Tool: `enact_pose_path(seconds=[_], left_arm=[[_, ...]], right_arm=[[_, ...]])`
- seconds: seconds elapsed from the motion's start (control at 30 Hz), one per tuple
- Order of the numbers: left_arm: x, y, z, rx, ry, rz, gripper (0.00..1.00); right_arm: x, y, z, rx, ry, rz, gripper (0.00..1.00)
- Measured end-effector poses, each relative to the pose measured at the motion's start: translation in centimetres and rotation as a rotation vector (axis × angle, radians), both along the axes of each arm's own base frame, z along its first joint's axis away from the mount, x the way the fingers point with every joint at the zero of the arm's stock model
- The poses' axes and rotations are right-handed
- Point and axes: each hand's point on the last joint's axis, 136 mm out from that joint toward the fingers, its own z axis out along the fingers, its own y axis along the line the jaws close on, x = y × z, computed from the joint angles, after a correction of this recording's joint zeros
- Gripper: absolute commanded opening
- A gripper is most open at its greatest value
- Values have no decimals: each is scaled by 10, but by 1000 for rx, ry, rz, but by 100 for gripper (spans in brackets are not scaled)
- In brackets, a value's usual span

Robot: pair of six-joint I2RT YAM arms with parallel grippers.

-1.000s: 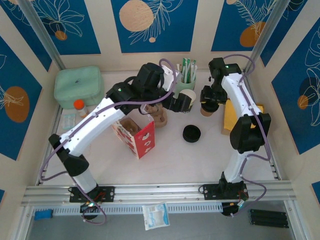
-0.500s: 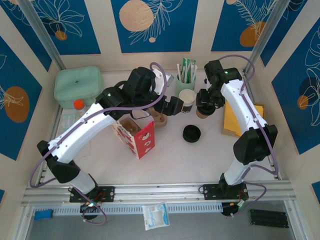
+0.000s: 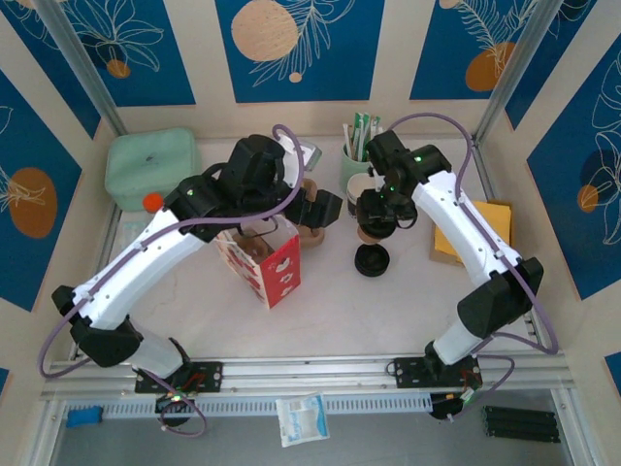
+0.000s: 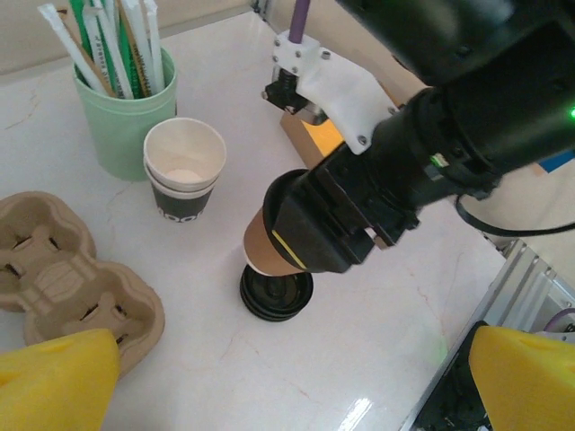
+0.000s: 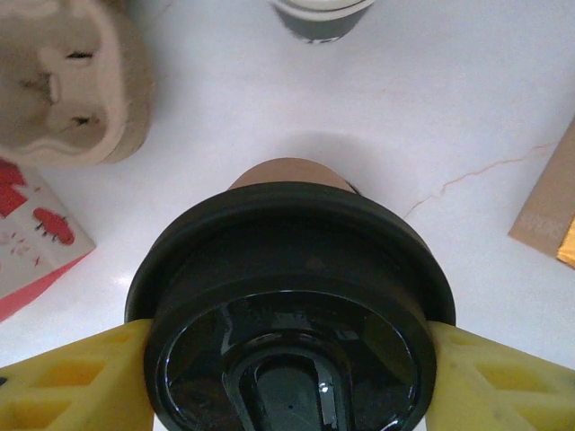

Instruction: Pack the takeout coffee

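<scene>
The takeout coffee (image 5: 289, 296), a tan-brown paper cup under a black lid, sits between the yellow fingers (image 5: 72, 382) of my right gripper (image 5: 287, 359), which is shut on it. From above, that right gripper (image 3: 376, 216) holds the cup (image 3: 366, 233) just behind a stack of black lids (image 3: 372, 260). In the left wrist view the cup (image 4: 260, 251) hangs over those lids (image 4: 276, 292). My left gripper (image 3: 320, 208) stands open left of the cup, nothing between its fingers (image 4: 54, 382).
A mint-green cup of sticks (image 3: 357, 155) and black-sided paper cups (image 4: 184, 175) stand behind. A cardboard cup carrier (image 4: 72, 278) lies left of the lids. A red-and-white open bag (image 3: 264, 257), a mint-green box (image 3: 153, 170) and a yellow packet (image 3: 466, 228) ring the working area.
My right gripper has carried the cup leftward and nearer, from beside the yellow packet to over the black lids. The left arm has drawn back to the left.
</scene>
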Motion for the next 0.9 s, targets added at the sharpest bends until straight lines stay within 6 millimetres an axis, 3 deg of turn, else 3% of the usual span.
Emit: enact_pose_path(seconds=[0.17,0.3,0.47,0.9], left_arm=[[-4,18,1,21,-16,40,99],[-8,36,3,36,-38,80,99],[-13,61,6,52,-72,140,99],[1,134,6,74,-115,361,99]], right_arm=[[-20,25,10,3,-2,75,64],[-33,44,30,18,-33,132,64],[-50,65,65,55,-99,195,64],[-80,85,153,183,-277,275,63]])
